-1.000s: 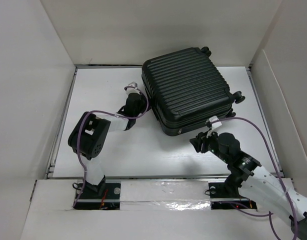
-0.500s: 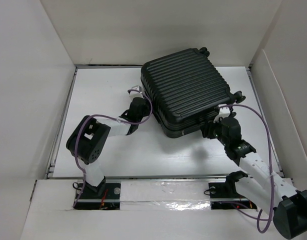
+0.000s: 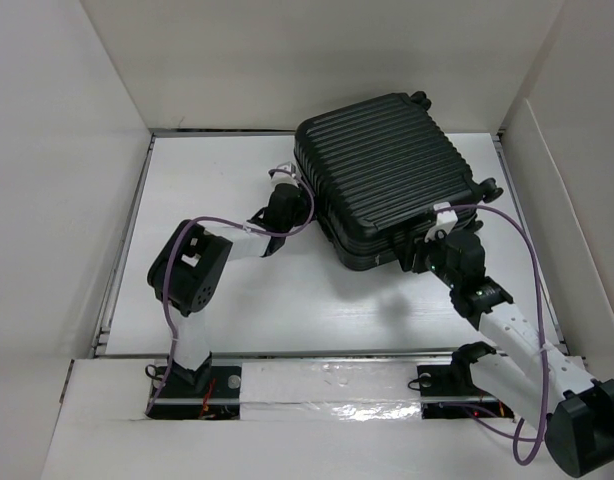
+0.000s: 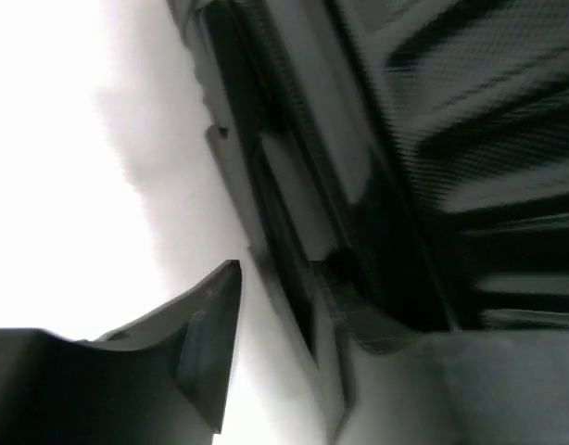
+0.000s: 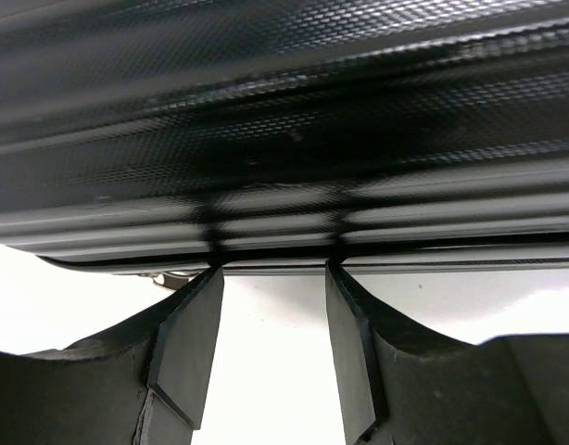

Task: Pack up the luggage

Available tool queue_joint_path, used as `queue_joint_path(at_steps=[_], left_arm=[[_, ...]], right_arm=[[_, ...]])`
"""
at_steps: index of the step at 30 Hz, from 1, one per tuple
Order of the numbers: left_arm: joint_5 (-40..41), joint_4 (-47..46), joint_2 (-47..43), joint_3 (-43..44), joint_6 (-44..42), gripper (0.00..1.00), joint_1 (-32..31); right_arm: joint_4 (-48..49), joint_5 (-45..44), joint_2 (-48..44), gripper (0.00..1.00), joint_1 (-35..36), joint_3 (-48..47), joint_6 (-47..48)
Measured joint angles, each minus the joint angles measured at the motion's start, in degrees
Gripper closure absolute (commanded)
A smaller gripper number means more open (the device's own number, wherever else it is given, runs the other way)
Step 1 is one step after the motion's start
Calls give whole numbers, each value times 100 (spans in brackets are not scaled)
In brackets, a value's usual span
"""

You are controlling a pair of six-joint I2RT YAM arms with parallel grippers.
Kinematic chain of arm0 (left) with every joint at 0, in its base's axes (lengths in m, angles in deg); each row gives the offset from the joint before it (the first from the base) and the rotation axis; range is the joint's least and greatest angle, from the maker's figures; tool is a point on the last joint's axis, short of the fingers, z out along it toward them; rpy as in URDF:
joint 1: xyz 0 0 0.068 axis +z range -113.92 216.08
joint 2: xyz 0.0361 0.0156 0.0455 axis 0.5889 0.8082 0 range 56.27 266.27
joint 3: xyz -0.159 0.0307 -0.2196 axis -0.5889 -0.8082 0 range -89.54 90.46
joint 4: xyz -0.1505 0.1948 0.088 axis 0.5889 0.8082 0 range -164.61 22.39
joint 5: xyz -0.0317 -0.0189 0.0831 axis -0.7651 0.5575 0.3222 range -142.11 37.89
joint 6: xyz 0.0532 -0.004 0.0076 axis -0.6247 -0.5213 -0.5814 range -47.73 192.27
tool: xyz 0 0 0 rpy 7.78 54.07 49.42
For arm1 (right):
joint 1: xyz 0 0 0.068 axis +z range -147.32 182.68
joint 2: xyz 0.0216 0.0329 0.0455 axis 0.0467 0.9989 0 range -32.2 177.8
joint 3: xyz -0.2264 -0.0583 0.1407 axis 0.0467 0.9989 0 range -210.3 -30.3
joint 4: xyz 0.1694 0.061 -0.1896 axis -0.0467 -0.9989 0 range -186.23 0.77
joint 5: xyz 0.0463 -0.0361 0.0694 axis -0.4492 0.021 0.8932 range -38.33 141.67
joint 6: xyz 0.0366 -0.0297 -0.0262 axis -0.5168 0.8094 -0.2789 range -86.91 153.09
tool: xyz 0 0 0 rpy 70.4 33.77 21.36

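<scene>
The luggage (image 3: 382,170) slid right; right fingers (image 5: 187,343) spread at its edge, left fingers (image 4: 206,343) unclear.

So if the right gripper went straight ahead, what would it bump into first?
The luggage. The right gripper points at its ribbed side, fingertips about at its bottom edge; whether they touch is unclear.

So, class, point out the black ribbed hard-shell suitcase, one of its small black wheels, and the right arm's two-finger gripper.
black ribbed hard-shell suitcase (image 3: 382,165): top view, middle of the ribbed shell.
small black wheel (image 3: 491,187): top view, the wheel at the right edge.
right gripper (image 5: 272,278): right wrist view, midway between its fingertips.
</scene>
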Motion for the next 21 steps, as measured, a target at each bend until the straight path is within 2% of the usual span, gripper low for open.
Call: queue_joint_path(at_steps=[1,2,10,16,21], left_arm=[[-83,-17,37,52,17,86,-4],[-144,-39,52,83,31,100,-11],[-7,-229,66,-79,166,100,-59],[181,-1298,-492,-1390,365,100,-208],[981,-1963,-907,-2398,763,100,-643]], right_arm=[[20,28,17,46,-7,0,0],[46,37,39,46,-9,0,0],[83,155,90,44,-184,0,2],[103,704,516,44,-483,-109,79],[109,1049,1115,50,-570,-518,271]])
